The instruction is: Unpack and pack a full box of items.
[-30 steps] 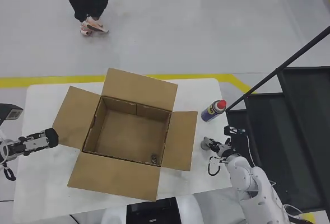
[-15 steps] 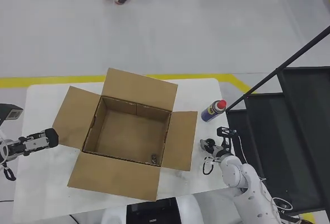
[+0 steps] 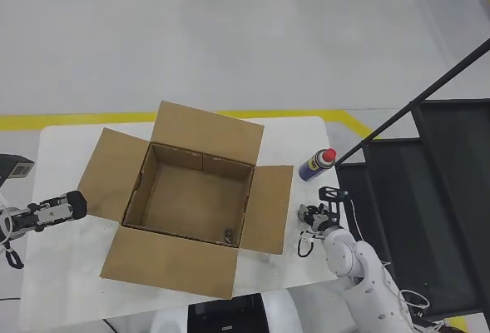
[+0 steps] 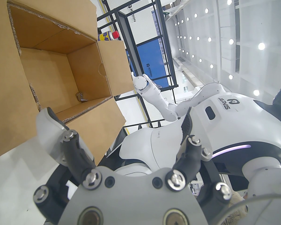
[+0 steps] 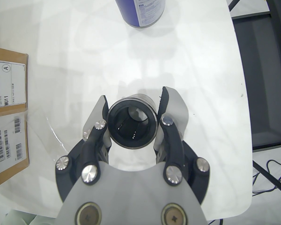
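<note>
An open cardboard box (image 3: 207, 129) stands mid-table, its flaps spread out. One small metal part (image 3: 228, 234) lies on its floor near the front right corner, also seen in the left wrist view (image 4: 80, 97). My right gripper (image 3: 313, 218) is on the table right of the box. In the right wrist view that gripper (image 5: 134, 97) is shut on a hollow metal cylinder (image 5: 131, 141), a finger against each side. A blue spray can (image 3: 317, 164) with a red cap stands just beyond. My left gripper (image 3: 76, 202) hovers open and empty left of the box.
The white table (image 3: 70, 141) has bare room left of the box and a narrow strip on its right. A black metal rack (image 3: 428, 166) stands close past the table's right edge. The box's right flap (image 5: 7, 108) carries labels.
My right gripper has slid a little toward the box and come around the metal cylinder. The left arm and the box have not moved.
</note>
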